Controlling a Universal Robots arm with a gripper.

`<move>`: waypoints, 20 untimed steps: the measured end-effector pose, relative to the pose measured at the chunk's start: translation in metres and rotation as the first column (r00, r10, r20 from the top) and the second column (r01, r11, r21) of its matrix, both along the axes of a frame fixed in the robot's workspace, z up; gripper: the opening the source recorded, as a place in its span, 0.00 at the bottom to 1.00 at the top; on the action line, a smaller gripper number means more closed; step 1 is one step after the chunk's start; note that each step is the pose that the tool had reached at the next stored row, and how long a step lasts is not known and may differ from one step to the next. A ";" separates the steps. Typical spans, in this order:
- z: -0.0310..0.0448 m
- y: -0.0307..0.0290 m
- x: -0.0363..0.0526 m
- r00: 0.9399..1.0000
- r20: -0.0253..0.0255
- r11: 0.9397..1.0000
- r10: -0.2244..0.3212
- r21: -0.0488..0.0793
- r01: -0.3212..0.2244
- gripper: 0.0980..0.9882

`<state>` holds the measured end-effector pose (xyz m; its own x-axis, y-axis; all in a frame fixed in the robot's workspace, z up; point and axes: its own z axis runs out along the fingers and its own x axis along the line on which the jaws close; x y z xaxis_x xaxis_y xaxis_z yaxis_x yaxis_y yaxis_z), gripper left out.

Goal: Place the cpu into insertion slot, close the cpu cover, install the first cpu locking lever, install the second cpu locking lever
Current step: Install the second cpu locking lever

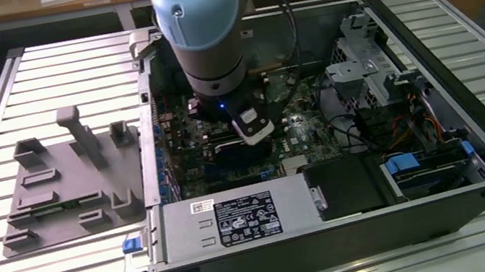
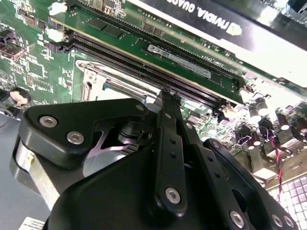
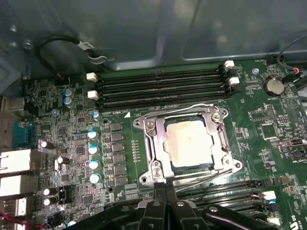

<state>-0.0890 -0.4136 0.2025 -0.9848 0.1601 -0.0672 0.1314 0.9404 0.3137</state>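
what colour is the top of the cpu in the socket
Dull silver-grey with a slight tan tint; the cpu shows best in the first wrist view.

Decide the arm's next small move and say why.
Probably nudge the gripper onto the wire lever beside the socket: the chip already sits inside, the metal frame lies down around it, and the lever looks unlatched.

- The cpu (image 3: pixel 189 143) has a dull, matt silver-grey metal top with faint smudges.
- The cpu cover (image 3: pixel 184 115) is bright, smooth silver metal that glints.
- The gripper (image 2: pixel 165 103) is matt black metal with shiny round screw heads.
- The motherboard (image 3: pixel 120 143) is glossy green board.
- The 4 memory slots (image 3: pixel 160 86) are black plastic.
- The table (image 1: pixel 37 73) is ribbed, satin grey metal.
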 end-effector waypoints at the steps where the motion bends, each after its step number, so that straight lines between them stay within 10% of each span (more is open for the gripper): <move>1: -0.0002 -0.0004 -0.0003 1.000 0.001 1.000 0.000 0.001 0.000 0.01; 20: -0.0090 -0.0029 -0.0126 1.000 0.020 0.999 0.000 0.040 0.000 0.01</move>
<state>-0.1016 -0.4165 0.1936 -0.9833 0.1629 -0.0807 0.1246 0.9271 0.3536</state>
